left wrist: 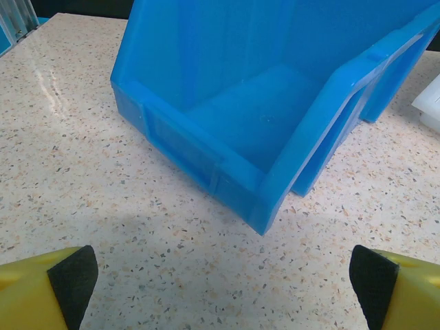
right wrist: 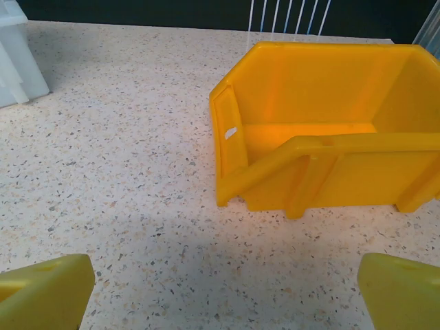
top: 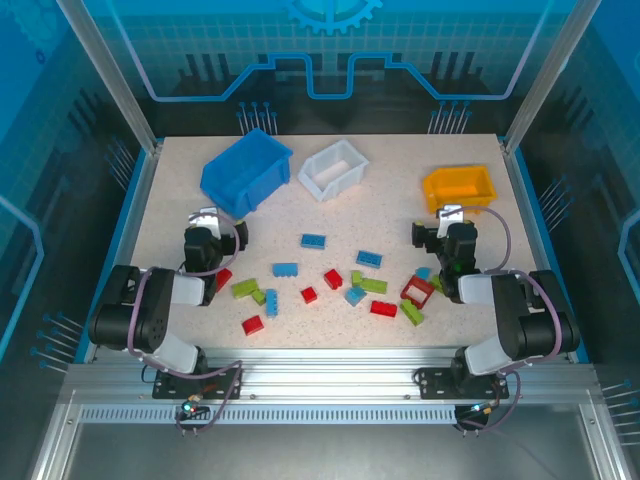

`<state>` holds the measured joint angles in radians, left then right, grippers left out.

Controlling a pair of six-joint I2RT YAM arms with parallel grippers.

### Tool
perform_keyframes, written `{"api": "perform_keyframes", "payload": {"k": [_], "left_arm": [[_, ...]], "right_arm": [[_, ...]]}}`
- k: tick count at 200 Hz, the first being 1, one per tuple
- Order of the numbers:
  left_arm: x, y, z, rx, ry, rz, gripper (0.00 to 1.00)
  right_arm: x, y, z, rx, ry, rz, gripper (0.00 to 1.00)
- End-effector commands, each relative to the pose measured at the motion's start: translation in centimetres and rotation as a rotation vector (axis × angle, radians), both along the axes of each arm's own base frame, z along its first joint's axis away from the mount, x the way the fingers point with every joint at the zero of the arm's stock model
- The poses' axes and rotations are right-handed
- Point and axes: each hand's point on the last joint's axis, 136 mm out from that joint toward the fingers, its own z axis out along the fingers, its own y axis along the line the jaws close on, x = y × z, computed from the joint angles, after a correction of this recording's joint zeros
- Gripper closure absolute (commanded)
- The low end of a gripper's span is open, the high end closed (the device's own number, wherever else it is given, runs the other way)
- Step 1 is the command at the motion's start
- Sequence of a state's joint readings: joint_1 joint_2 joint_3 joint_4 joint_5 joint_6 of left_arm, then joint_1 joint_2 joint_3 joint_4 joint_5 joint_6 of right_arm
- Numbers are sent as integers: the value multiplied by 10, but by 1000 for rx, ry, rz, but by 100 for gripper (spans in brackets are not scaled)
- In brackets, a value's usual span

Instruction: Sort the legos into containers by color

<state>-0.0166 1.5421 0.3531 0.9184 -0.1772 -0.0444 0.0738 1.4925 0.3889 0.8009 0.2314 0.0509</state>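
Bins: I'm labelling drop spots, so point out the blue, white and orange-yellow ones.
blue bin (left wrist: 268,113), left wrist view, bare inner floor.
white bin (top: 333,168), top external view, bare inside.
orange-yellow bin (right wrist: 309,89), right wrist view, inner back wall.

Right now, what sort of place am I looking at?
Likely a robot test cell, not a home: a speckled table walled by dark and blue printed panels on metal posts, with toy bricks and three sorting bins laid out.
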Motion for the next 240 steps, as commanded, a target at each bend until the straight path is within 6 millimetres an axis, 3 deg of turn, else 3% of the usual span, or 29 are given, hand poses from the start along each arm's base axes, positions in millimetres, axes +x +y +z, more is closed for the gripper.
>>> {"api": "perform_keyframes", "payload": {"k": [1, 119, 144, 164, 197, 210, 222, 230, 240], "left_arm": [[6, 0, 8, 10, -25, -18, 1], [5, -1, 8, 9, -30, -25, 1], [-17, -6, 45, 76, -135, -2, 1], [-41, -17, 100, 35, -218, -21, 1], [-90, -50, 198, -43, -346, -152, 1], [-105, -64, 218, -44, -315, -224, 1], [-114, -66, 236, -104, -278, -225, 1], [-119, -61, 232, -199, -172, -172, 1], [-128, -58, 221, -265, -34, -127, 1]], "right_arm": [[4, 2, 3, -6, -8, 1, 0], [4, 1, 4, -7, -10, 1, 0], [1, -1, 12, 0, -19, -8, 0], [-14, -7, 56, -34, -74, -76, 0], [-64, 10, 190, 72, -275, -31, 0], [-88, 22, 232, 176, -314, 12, 0], [-103, 30, 244, 356, -252, 19, 0], [-111, 38, 237, 478, -161, 23, 0], [-121, 48, 213, 603, -17, 15, 0]]}}
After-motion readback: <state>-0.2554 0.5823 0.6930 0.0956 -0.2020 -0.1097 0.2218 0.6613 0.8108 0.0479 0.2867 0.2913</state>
